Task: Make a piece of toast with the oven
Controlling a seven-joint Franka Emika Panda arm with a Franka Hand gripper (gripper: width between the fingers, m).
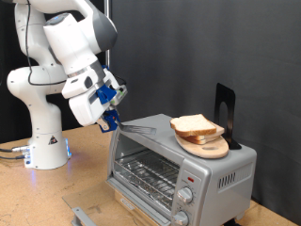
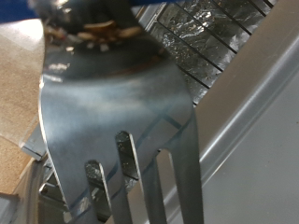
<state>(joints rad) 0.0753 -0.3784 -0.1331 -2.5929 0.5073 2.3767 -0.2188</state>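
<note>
Two slices of bread lie stacked on a round light-wood plate [image 1: 211, 148] on top of the oven [image 1: 222, 175]. The oven's door [image 1: 90, 213] hangs open at the front, and its wire rack [image 1: 147, 173] shows inside. My gripper [image 1: 111, 116] hovers at the oven's top corner on the exterior view's left, shut on the handle of a metal fork [image 1: 143, 125]. The tines point at the bread and stop a little short of it. In the wrist view the fork [image 2: 121, 103] fills the frame, with the rack [image 2: 201, 37] behind it.
A black upright stand [image 1: 224, 105] rises behind the plate on the oven top. Two round knobs [image 1: 185, 195] sit on the oven's front panel. The arm's white base [image 1: 47, 141] stands on the wooden table at the exterior view's left.
</note>
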